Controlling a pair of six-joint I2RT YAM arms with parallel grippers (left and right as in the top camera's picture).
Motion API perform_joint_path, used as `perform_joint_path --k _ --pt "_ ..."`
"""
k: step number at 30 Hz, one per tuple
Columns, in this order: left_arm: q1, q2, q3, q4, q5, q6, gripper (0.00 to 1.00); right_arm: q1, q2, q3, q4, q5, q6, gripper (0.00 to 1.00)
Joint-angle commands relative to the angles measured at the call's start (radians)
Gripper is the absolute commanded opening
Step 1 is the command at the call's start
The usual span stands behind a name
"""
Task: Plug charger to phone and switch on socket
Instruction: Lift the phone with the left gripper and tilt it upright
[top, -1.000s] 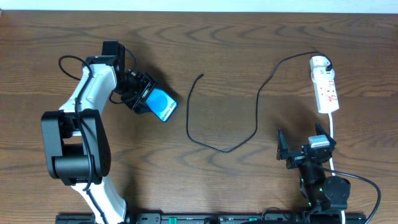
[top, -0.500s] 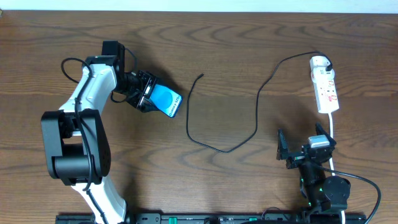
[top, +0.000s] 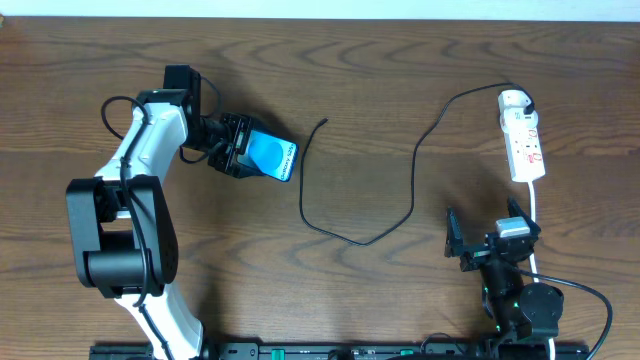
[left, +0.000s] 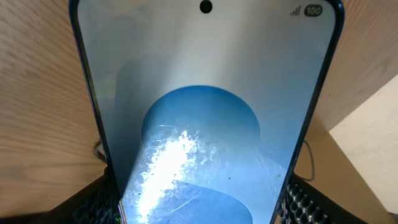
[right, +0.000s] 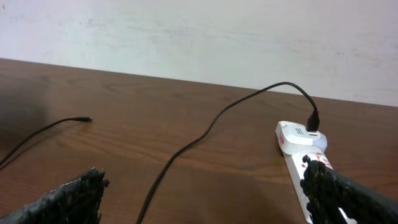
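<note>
My left gripper (top: 238, 153) is shut on the phone (top: 274, 158) and holds it just above the table, its blue screen up. In the left wrist view the phone (left: 205, 112) fills the frame, with a black finger against each long edge at the bottom. The charger (top: 414, 190) is a thin black cable running from the socket (top: 524, 140) in a loop to a free plug (top: 324, 122), just right of the phone. My right gripper (top: 487, 245) stands open and empty below the socket. Its wrist view shows the socket (right: 297, 140), the charger (right: 205, 134) and the plug (right: 84, 119).
The socket's white cord (top: 535, 215) runs down past the right gripper toward the table's front edge. A pale wall (right: 199, 37) rises behind the table's far edge.
The left gripper has carried the phone to the right, towards the charger's free plug, and turned it slightly. The right arm, the charger and the socket have not moved.
</note>
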Motion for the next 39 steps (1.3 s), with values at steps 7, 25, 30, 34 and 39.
perform_joint_path --k 7,25,30,34,39 --pt "0.005 -0.023 0.002 0.005 0.079 -0.029 0.64 -0.007 -0.006 -0.004 -0.001 0.008 -0.013 0.99" --pt "0.005 -0.023 0.002 0.07 0.092 -0.03 0.64 -0.007 -0.006 -0.004 0.074 0.018 -0.009 0.99" --pt "0.005 -0.023 0.002 0.084 0.098 -0.029 0.63 -0.007 -0.001 -0.003 0.074 0.011 0.052 0.99" --pt "0.005 -0.023 0.002 0.084 0.113 -0.029 0.63 -0.007 0.013 -0.002 0.074 0.011 0.103 0.99" --pt "0.005 -0.023 0.002 0.084 0.122 -0.029 0.63 -0.007 0.03 0.016 0.074 0.011 0.103 0.99"
